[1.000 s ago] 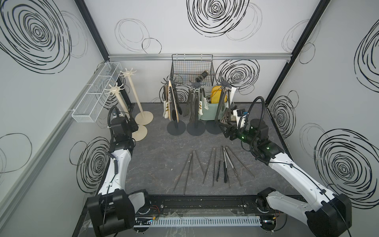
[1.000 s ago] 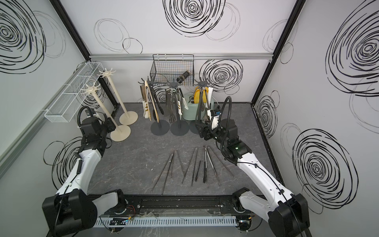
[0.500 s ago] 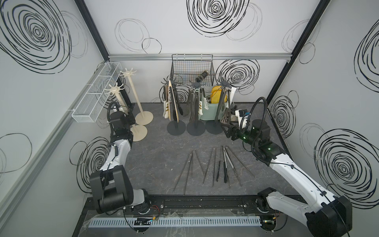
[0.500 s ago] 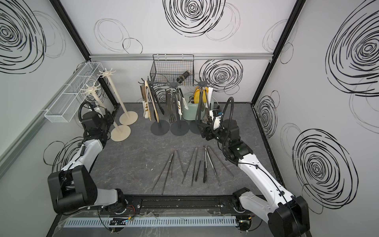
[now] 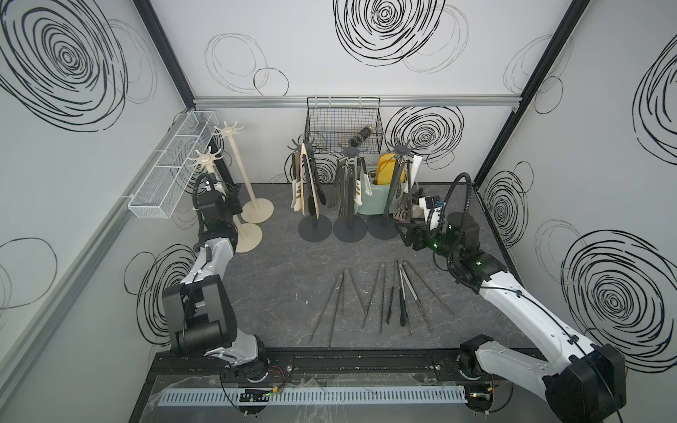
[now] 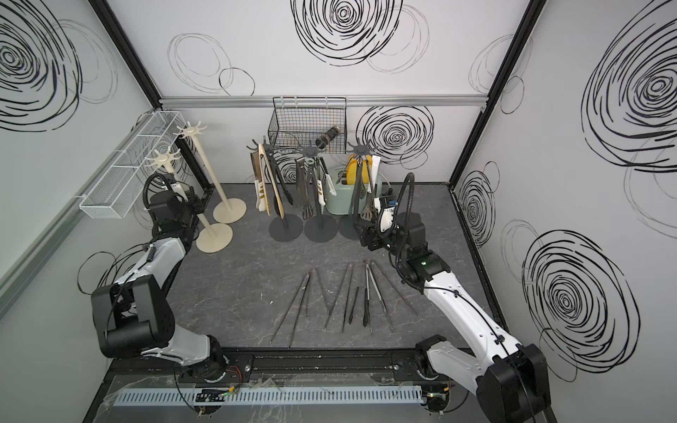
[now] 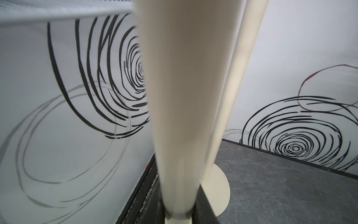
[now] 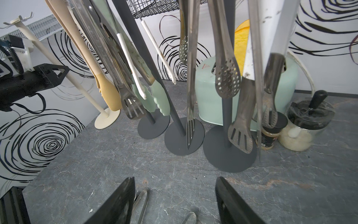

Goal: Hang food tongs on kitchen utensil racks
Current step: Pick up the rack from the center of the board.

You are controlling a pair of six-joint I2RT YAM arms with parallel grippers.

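At the back of the grey floor [image 5: 285,278], a row of three dark grey racks [image 5: 350,229], bases close side by side, all loaded with hung tongs [image 5: 306,183]: tan, steel, black-tipped, cream-headed. Just behind the row, a mint tub [image 5: 368,201]; above it on the back wall, a black wire basket [image 5: 342,124]. Toward the left wall, under a white mesh shelf [image 5: 172,172], the nearer cream rack [image 5: 247,238] and the farther cream rack [image 5: 258,212], bases close together. Left gripper [image 5: 234,206] right at the pole of the nearer cream rack, partway up in both top views; in the left wrist view, that pole blurred and filling the middle, dark fingertips at the bottom, one on each side of it, but cannot tell whether pinching the pole. Right gripper [image 5: 408,234] just in front of the rightmost dark grey rack, facing the row; black fingers [image 8: 120,201] spread wide, nothing between them. On the floor nearer the arm bases, between the two arms, loose tongs [image 5: 402,315]: several slim pairs lying side by side in a fan, well apart from every rack, untouched by either gripper. In the right wrist view, two steel ends just under the spread jaws.
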